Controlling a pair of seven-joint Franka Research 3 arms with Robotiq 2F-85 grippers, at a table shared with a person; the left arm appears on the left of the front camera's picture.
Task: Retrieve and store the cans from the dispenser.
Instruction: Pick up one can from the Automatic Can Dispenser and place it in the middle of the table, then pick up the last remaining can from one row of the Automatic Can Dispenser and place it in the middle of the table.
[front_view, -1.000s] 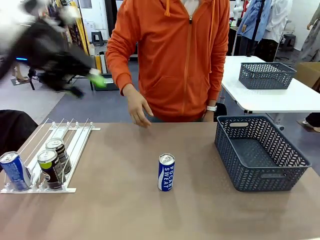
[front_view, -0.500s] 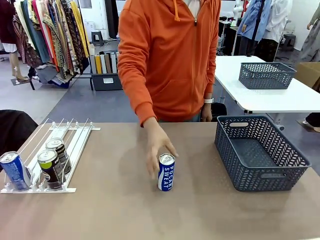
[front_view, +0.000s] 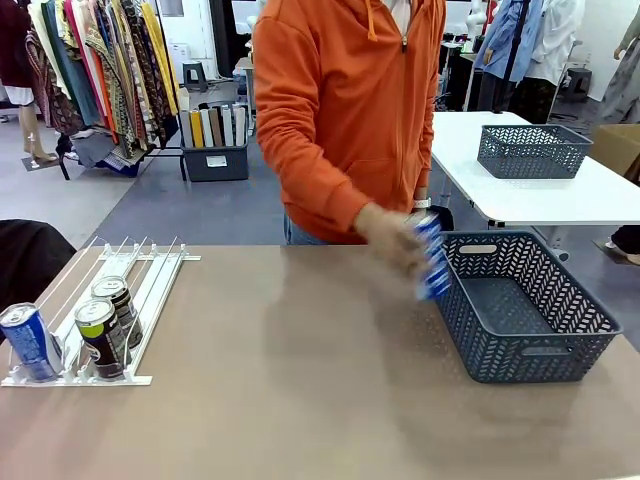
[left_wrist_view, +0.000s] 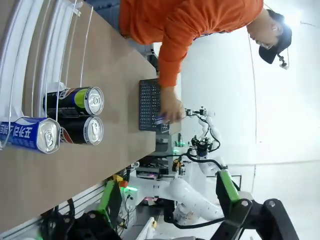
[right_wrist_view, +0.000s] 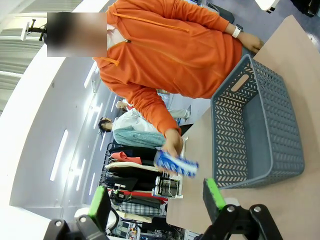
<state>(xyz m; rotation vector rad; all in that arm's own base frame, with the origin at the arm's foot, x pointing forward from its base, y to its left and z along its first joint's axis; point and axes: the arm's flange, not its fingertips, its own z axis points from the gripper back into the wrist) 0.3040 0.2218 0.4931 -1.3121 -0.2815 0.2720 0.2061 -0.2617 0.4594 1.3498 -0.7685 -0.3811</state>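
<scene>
The left hand (left_wrist_view: 170, 192) and right hand (right_wrist_view: 155, 200) are spread and empty. The person's hand (front_view: 392, 238) holds a blue can (front_view: 432, 258) by the basket (front_view: 520, 355) rim.

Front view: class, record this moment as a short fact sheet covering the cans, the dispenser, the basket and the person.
Dispenser: white rail rack, table's left
In dispenser: one blue can, two black cans, all upright
Carried can: blue, blurred, in the person's hand at the basket's left edge
Basket: dark grey lattice, table's right
</scene>
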